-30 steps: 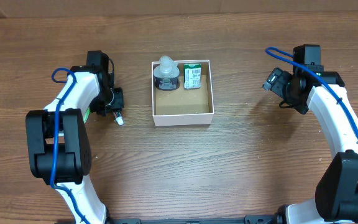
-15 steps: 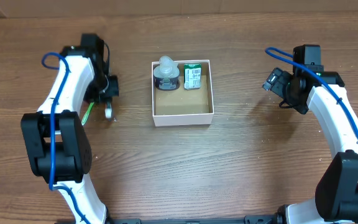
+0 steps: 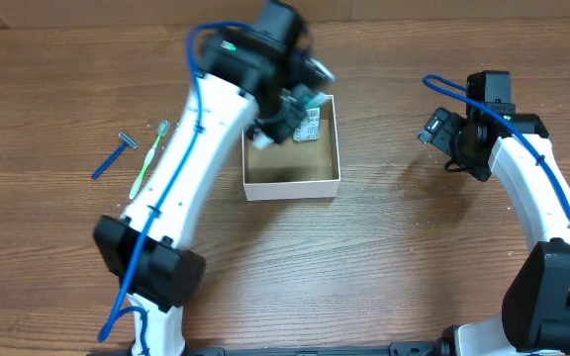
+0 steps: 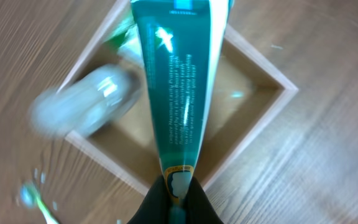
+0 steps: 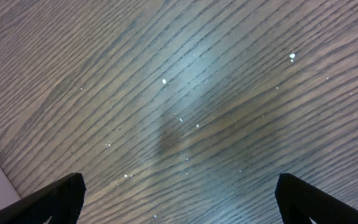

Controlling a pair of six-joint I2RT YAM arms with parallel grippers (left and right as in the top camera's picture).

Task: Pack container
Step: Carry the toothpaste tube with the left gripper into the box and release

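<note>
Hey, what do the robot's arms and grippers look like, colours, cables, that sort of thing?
The left arm and right arm have white rounded links with black joint housings, and a blue cable runs along each. The left gripper and right gripper are black, the right one's fingers dark and blocky.

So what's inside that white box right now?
The container holds a clear bottle and a green packet. The left gripper holds a teal tube over it. The tube and the arm cover part of the cardboard floor.
</note>
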